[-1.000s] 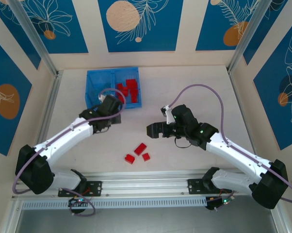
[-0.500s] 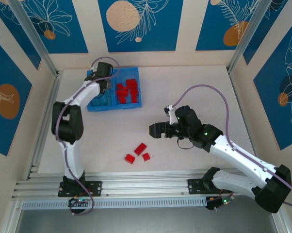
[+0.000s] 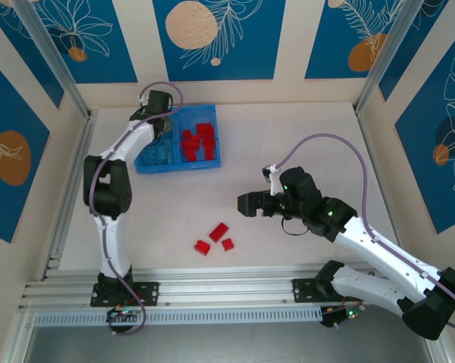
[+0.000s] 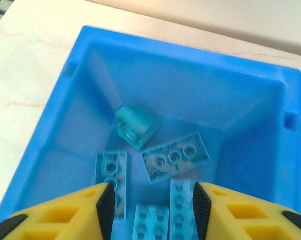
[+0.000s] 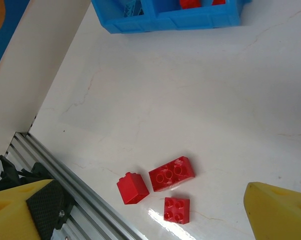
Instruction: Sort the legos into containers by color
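Red legos (image 3: 215, 239) are lying well short of the bin (image 3: 205, 165). The right gripper (image 3: 245, 204) is hovering between them and the bin, fingers wide apart. Over the bin's left compartment (image 4: 250, 145) the left gripper (image 4: 153, 200) is hanging, fingers apart, above light blue legos (image 4: 175, 157). Probably next: grasping a red one.

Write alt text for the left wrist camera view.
Looking down into one compartment of a blue bin holding several light blue bricks, most lying flat and one small brick tipped on edge. The two yellow fingers of the left tool frame the bottom edge, apart with nothing between them.
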### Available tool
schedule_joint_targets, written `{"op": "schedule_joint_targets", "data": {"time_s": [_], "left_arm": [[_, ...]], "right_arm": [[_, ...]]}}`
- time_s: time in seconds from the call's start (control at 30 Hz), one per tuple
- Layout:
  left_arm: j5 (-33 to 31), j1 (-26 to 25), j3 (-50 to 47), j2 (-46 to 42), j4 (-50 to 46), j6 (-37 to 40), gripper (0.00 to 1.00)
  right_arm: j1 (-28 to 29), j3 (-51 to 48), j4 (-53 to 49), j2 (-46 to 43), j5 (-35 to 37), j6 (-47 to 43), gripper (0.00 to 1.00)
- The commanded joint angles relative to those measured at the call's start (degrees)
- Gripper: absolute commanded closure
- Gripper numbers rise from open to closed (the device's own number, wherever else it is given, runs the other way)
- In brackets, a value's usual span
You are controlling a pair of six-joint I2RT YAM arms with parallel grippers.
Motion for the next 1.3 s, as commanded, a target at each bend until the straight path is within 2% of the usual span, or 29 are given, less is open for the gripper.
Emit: {"op": "schedule_joint_targets", "data": {"time_s": [0.0, 0.1, 0.23, 0.33, 0.47, 0.57, 0.63, 0.7, 0.8, 0.9, 1.07, 1.27], "left_arm": [[7.5, -0.3, -9.6, -13.9, 3.6, -5.0, 0.55], [11.5, -3.5, -19.7, -25.5, 5.8, -4.7, 0.57], [10.2, -11.4, -29.1, -39.3, 3.7, 1.6, 0.58], [11.4, -17.6, -35.8, -48.8, 1.8, 7.1, 0.58], [26.2, -21.5, -41.7, -59.1, -3.5, 16.9, 0.54], [38.3, -21.9, -41.8, -63.5, -11.7, 27.7, 0.48], [42.9, -22.0, -42.0, -65.0, -16.2, 34.1, 0.47], [45.5, -22.0, -43.3, -65.8, -18.6, 38.9, 0.4], [47.7, -22.4, -46.9, -67.5, -15.1, 40.5, 0.26], [48.7, -22.4, -50.7, -68.7, -10.5, 42.0, 0.02], [46.6, -22.4, -52.6, -70.4, -9.2, 43.8, 0.0], [44.8, -22.4, -55.4, -73.8, -6.9, 43.1, 0.0]], "right_arm": [[0.2, 0.3, 1.2, 2.1, 1.3, 0.6, 0.05], [0.5, 0.4, 1.9, 5.3, 1.7, 0.7, 0.05], [1.3, 1.0, 3.9, 11.0, 0.4, 0.5, 0.05], [2.6, 2.0, 3.6, 15.8, 0.4, 0.5, 0.05], [4.2, 1.5, 4.6, 21.9, 0.4, 4.6, 0.06], [5.7, 3.3, 1.2, 27.6, 2.0, 14.4, 0.08], [7.3, 5.1, -1.4, 31.6, 2.3, 22.2, 0.09], [10.0, 7.9, -3.9, 35.5, 3.0, 29.5, 0.09], [14.5, 13.9, -9.3, 42.0, 6.9, 34.9, 0.08], [16.4, 20.6, -15.5, 48.6, 9.1, 36.9, 0.08], [18.0, 25.3, -18.8, 54.2, 12.8, 38.3, 0.13], [18.4, 27.6, -20.1, 57.8, 16.0, 39.2, 0.35]]}}
